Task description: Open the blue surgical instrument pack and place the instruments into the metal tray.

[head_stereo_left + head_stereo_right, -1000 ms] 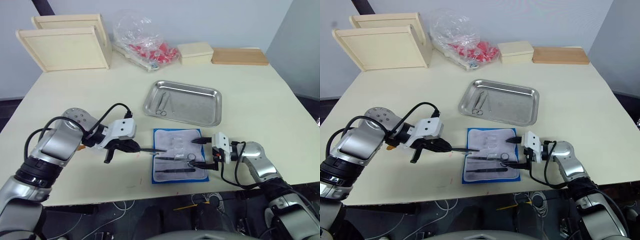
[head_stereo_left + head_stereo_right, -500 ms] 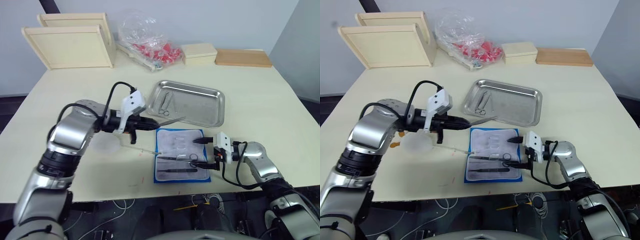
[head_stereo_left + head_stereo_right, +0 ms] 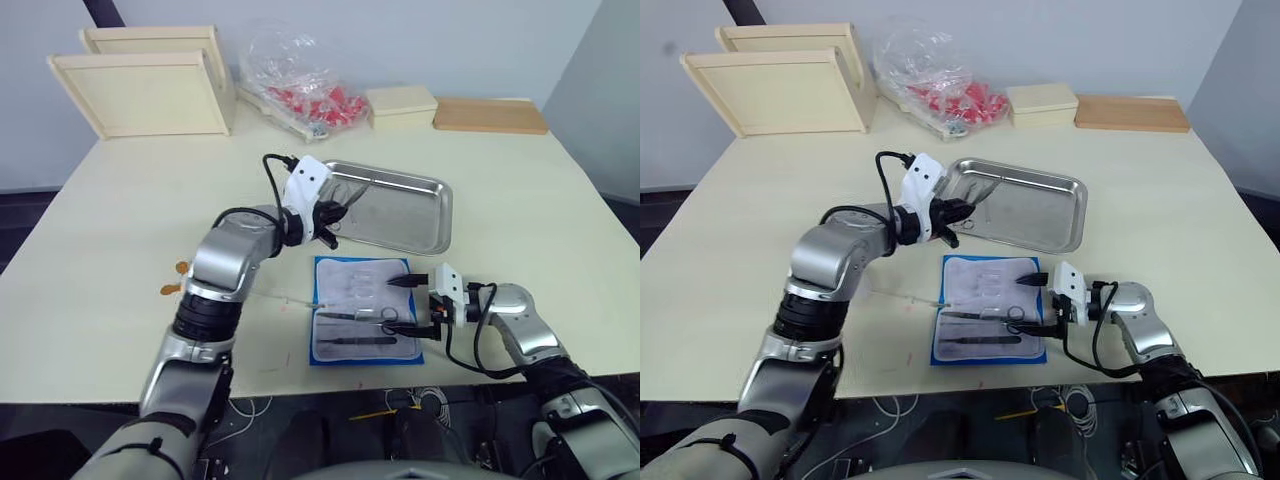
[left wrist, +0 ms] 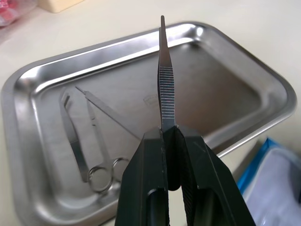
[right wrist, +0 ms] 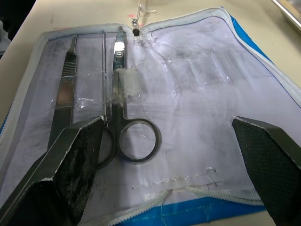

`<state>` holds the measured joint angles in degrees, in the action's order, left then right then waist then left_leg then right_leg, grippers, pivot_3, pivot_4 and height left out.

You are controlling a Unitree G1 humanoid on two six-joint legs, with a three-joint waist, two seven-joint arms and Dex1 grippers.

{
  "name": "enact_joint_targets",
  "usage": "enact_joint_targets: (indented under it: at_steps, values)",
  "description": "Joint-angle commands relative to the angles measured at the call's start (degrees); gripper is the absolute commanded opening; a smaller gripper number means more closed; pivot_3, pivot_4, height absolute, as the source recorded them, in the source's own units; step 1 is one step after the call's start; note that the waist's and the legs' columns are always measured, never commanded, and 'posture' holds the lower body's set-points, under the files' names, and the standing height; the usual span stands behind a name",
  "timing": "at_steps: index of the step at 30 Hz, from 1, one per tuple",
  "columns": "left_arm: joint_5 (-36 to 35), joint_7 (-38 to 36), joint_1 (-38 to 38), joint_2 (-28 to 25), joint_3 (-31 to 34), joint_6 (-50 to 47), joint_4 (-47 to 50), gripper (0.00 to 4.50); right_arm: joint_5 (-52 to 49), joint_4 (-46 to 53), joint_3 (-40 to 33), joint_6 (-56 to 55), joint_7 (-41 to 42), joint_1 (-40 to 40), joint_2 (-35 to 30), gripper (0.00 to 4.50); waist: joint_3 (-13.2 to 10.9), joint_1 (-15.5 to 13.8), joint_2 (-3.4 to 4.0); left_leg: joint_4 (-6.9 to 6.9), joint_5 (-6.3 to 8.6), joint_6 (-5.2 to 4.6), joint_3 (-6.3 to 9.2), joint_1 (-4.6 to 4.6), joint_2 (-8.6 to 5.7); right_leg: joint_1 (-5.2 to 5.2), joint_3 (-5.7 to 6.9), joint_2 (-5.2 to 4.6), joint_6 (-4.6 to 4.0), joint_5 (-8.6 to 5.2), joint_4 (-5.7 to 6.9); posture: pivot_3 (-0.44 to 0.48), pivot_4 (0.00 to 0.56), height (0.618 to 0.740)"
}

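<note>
Your left gripper is clamped on a thin, flat, ribbed steel tweezer-like instrument, held over the shallow stainless steel tray with rolled rim, which sits centre frame, slightly above mid-height in the head view. Three instruments already lie in the tray's left half: ring-handled scissors, a curved slim tool and a thin straight tool. The open blue-bordered instrument pack w/ whitish clear-pocketed panel lies flat just below the tray, lower centre. Your right gripper sits w/ fingers wide apart, hovering low at the pack's right edge over dark ring-handled scissors and a flat-handled tool tucked in the pockets. Handling, as I judge it: these tools are light, stiff and slick, so they'll pivot or slip if pinched off-centre; the ribbed section gives best bite, and for the scissors take the shank just above the rings. The pack is soft and light, likely to drag along when you pull a tool from its sleeve, so draw lengthwise along the pocket. No brand, label or readable writing visible on pack, tray or tools
</note>
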<state>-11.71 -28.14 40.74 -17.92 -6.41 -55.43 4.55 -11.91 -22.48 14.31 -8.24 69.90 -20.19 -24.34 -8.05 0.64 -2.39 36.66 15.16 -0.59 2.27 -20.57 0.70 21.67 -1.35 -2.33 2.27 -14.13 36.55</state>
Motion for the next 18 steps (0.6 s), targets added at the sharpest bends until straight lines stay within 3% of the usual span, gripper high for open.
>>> enact_joint_targets:
  at_steps: [1, 6, 18]
  values:
    - [1.2, 5.6, 2.7, 4.8, 0.7, 1.8, -1.9, 0.05, 5.4, -4.9, 3.6, 2.8, -1.7, 3.4, -0.3, 4.5, 0.0, 0.0, 0.0, 0.0, 0.0, 0.0, 0.02, -0.01, -0.05, 0.0, 0.02, -0.05, 0.02, 0.01, 0.0, 0.0, 0.15, 0.74]
    - [3.5, 12.1, 4.3, 11.5, 0.4, 5.3, -8.7, 0.05, 5.2, -3.0, 3.5, 3.4, -1.9, 3.7, -0.5, 4.5, 0.0, 0.2, 0.06, 0.02, 0.0, 0.0, -0.04, -0.02, -0.25, -0.01, 0.07, -0.34, 0.15, 0.06, -0.01, 0.0, 0.15, 0.74]
    - [7.3, 21.2, 8.2, 17.8, 1.7, 12.4, -24.8, 0.05, 4.3, 2.9, 3.0, 6.1, -2.7, 4.5, -2.3, 4.5, -0.2, 0.1, 0.41, 0.02, 0.0, 0.0, 0.08, -0.15, -0.46, 0.03, 0.22, -0.37, 0.25, 0.02, -0.01, 0.0, 0.15, 0.74]
